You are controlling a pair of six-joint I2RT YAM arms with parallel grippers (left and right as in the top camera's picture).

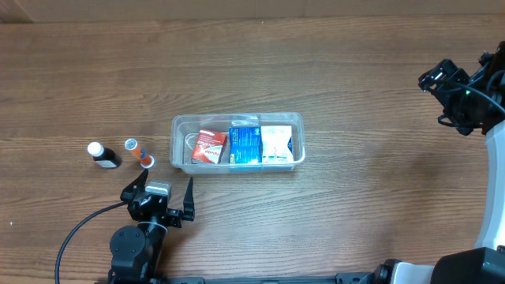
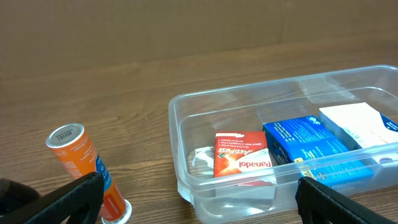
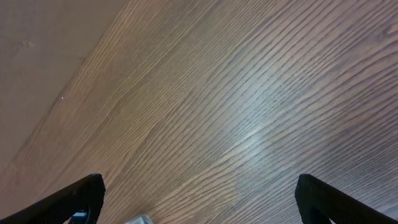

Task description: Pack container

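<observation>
The clear plastic container point(image 1: 237, 121) sits mid-table and holds a red box point(image 1: 209, 146), a blue box point(image 1: 245, 143) and a white box point(image 1: 277, 143). In the left wrist view the container point(image 2: 224, 99) shows the red box point(image 2: 243, 160), blue box point(image 2: 308, 142) and white box point(image 2: 364, 123). An orange tube point(image 1: 139, 152) lies left of it, also in the left wrist view point(image 2: 87, 169). A dark bottle with a white cap point(image 1: 103, 155) stands further left. My left gripper point(image 1: 162, 194) point(image 2: 199, 199) is open and empty, just in front of the container. My right gripper point(image 1: 443, 88) point(image 3: 199, 196) is open and empty, far right.
A black cable point(image 1: 79, 237) runs from the left arm towards the table's front edge. The right arm's white forearm shows at the right edge. Under the right gripper there is only bare wood point(image 3: 217, 93).
</observation>
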